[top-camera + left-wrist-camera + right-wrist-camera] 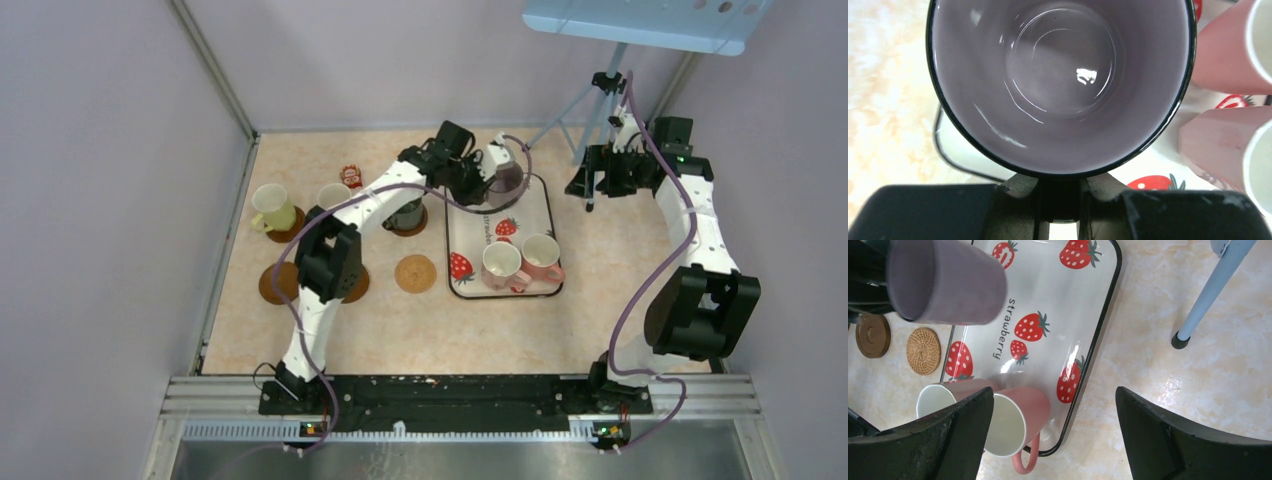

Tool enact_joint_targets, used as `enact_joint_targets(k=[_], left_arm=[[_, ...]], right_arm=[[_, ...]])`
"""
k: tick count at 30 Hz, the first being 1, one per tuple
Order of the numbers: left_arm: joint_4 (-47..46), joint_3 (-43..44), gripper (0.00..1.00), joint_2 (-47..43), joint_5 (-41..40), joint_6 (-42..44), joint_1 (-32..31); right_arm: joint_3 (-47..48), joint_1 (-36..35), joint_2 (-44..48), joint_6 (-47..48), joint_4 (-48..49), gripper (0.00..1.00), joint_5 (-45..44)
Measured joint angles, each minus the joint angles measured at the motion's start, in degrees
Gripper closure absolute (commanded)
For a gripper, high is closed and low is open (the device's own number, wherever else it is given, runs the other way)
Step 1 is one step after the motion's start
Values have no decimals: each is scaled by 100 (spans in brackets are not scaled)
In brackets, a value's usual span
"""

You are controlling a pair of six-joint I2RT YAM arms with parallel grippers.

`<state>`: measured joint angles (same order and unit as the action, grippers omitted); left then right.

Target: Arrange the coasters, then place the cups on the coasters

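You are on the cup half of the job. The left gripper (1058, 195) is clamped on the handle of the purple mug (1060, 85), both fingers outside the wall. The mug hangs over the far edge of the strawberry tray (535, 212), and it looks to be lifted off the tray rather than resting on it. The right gripper (1053, 405) has its jaws wide apart with nothing in them, parked over the table to the right of the tray.

Your next move, as I read it, is to carry the mug left and toward you to a bare coaster. The tan woven coaster (415, 273) is the closest, just off the tray's left edge, and you need to set the mug down level and centred. A pinch on the handle lets a mug swing, so go gently.

Mind the dark green mug (405, 213) on its own dark coaster, which sits just beside that route. Two more dark coasters (278, 284) lie bare near the left arm's elbow, which partly covers one of them. A yellow-green mug (270, 208) and another light mug (333, 194) stand further left. On the tray the pink mug (543, 257) and a paler mug (499, 264) wait, touching or nearly so. A small red packet (350, 176) lies at the back, and a tripod leg (1205, 295) stands to the right, well clear.
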<state>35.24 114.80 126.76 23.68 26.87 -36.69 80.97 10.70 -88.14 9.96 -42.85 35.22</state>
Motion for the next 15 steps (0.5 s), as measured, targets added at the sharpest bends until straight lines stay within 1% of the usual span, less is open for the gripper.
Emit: enact_joint_targets(k=[3, 8, 11, 15], left_arm=[[-160, -273, 100, -507, 111, -179, 151], [-437, -1196, 100, -1690, 402, -435, 647], [-503, -1954, 100, -2514, 702, -538, 1211], [-306, -2697, 100, -3405, 1001, -511, 2114]], right_arm=[[0, 0, 0, 0, 2, 10, 4], [0, 0, 0, -4, 9, 10, 31], [0, 2, 0, -20, 42, 10, 57], [0, 4, -11, -87, 120, 11, 118]])
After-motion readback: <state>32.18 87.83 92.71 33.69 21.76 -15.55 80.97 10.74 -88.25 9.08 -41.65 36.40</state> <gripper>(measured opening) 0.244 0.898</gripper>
